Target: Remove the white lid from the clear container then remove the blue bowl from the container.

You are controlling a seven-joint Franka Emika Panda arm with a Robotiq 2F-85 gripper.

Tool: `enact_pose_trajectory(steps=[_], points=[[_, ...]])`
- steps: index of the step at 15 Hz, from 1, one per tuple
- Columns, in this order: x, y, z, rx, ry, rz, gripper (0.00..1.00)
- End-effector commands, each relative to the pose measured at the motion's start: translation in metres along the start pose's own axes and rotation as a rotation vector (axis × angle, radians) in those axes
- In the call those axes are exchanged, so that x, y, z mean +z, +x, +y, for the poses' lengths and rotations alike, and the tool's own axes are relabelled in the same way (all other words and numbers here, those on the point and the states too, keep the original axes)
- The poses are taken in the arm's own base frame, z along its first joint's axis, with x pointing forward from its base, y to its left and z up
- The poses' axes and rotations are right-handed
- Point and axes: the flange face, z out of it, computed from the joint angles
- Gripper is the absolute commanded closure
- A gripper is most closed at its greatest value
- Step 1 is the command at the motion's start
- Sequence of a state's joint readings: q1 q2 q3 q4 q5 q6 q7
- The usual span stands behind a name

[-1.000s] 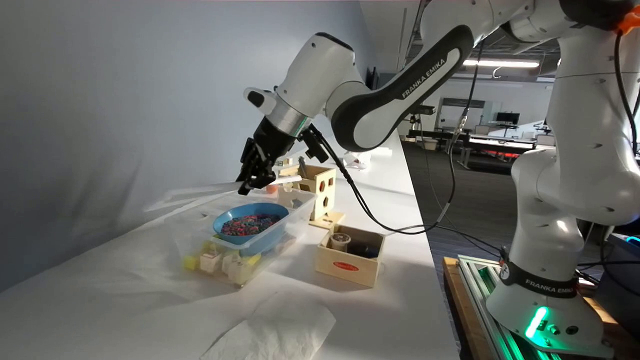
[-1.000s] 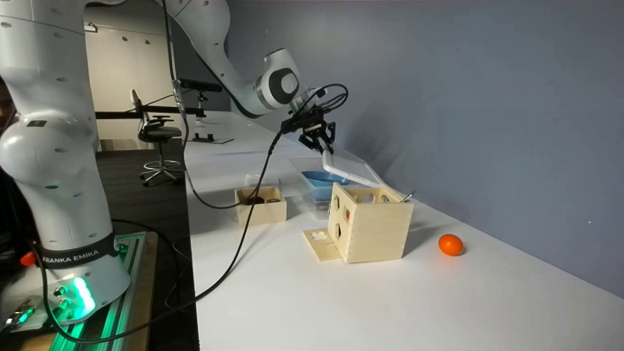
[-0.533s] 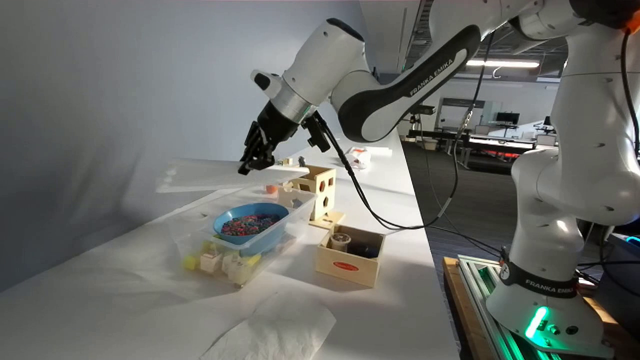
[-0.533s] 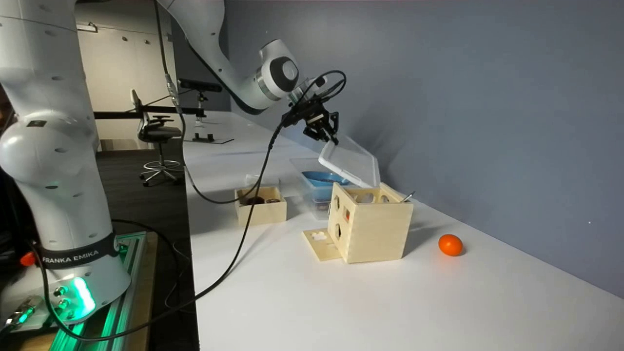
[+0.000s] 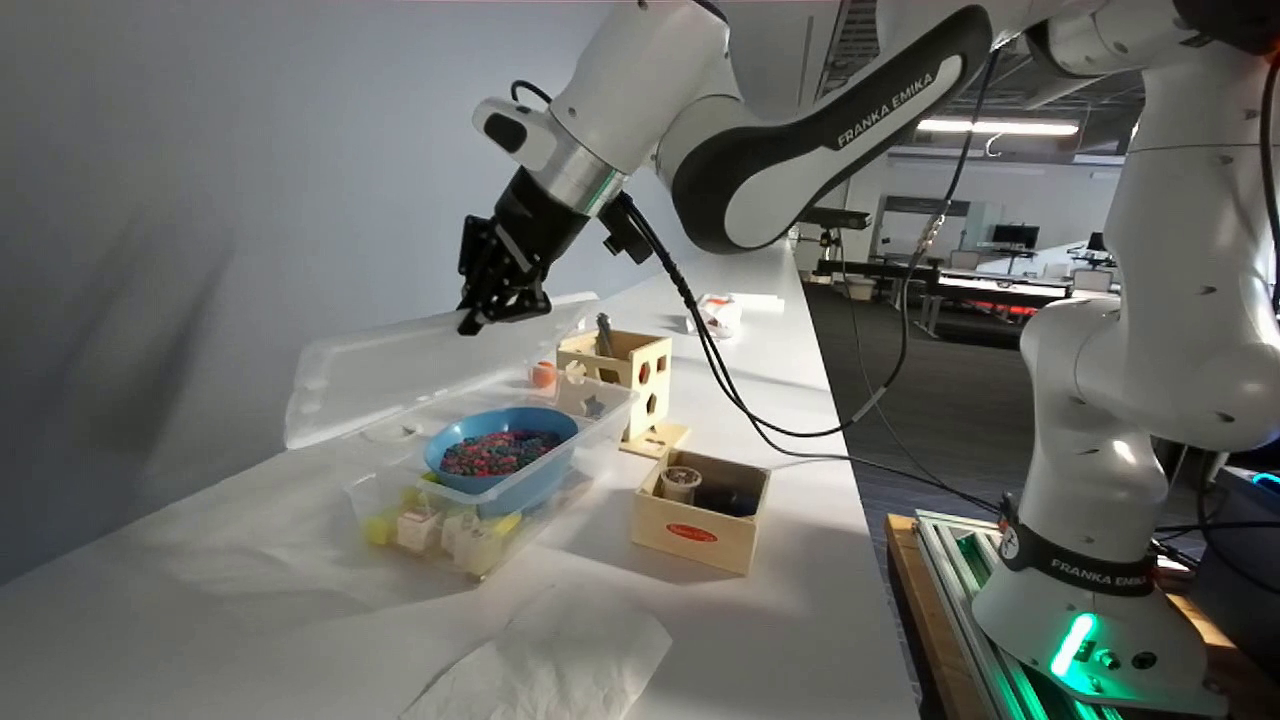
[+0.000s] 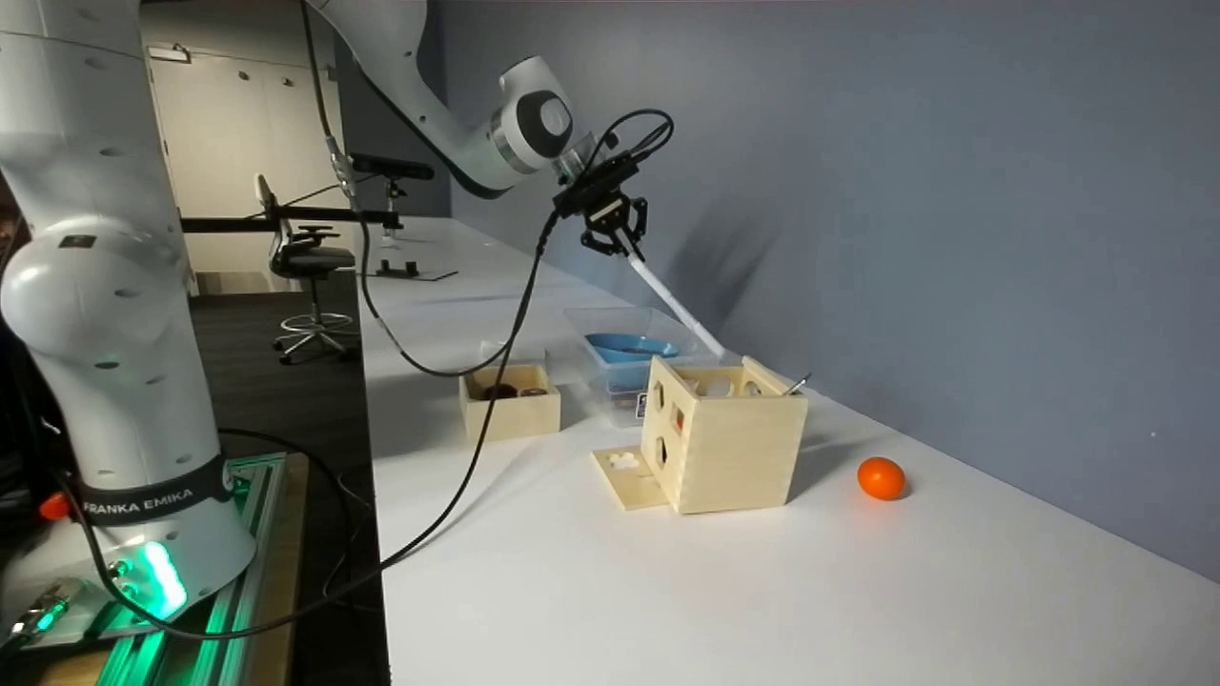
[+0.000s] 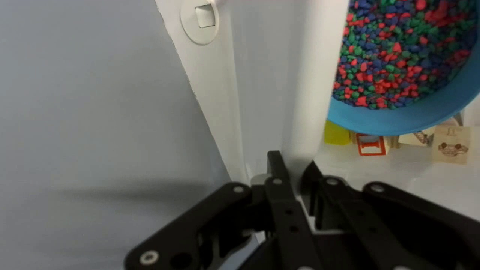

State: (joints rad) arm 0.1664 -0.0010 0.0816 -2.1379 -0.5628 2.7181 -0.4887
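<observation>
Now we have the gripper (image 7: 294,165) pinching the white lid (image 5: 385,370) by its raised rim, with the fingers (image 7: 276,167) pressed to either side of that edge. The lid hangs tilted above the side of the clear container (image 5: 600,440) nearer the wall (image 6: 953,191), sloping down toward that wall; in an exterior view its lower end passes behind the wooden shape box (image 6: 739,457), so we cannot tell whether it touches anything there. Below, the container stands on the white table (image 6: 858,591), and inside it sits the blue bowl (image 7: 386,123), filled with red, green and dark blue bits (image 7: 401,71). We see air between the lid and the bowl, and the bowl's mouth lies uncovered toward the table's long edge. Blocks (image 7: 452,144) lie lower down in the container, beyond the bowl's rim at one end.

As for room, we find the wall side tight: the wrist view shows only a narrow strip of table between wall and lid. Across from it, tabletop runs between the container and the small wooden box (image 5: 690,552), which stands apart, nearer the long edge. A white cloth (image 5: 560,660) lies near one end of the container, and the shape box stands just beside the other end. Past that box an orange ball (image 6: 881,478) sits near the wall, with a broad stretch of table from it to the long edge.
</observation>
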Motion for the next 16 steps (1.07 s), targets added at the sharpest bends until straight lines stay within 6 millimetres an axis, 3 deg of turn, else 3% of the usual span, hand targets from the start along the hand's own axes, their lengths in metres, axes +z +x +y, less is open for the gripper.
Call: enact_pose_trajectory(steps=[1,2,6,7,8,11,16], points=[[0.004,0.03,0.008,-0.13,0.051,-0.003,0.96],[0.0,0.013,0.001,-0.078,0.025,-0.013,0.86],[0.009,0.022,0.003,-0.115,0.044,-0.01,0.86],[0.013,0.027,0.004,-0.133,0.014,0.046,0.96],[0.016,0.03,0.007,-0.133,-0.013,0.084,0.96],[0.045,0.041,0.023,-0.208,-0.081,0.187,0.96],[0.1,0.046,0.029,-0.364,-0.025,0.229,0.96]])
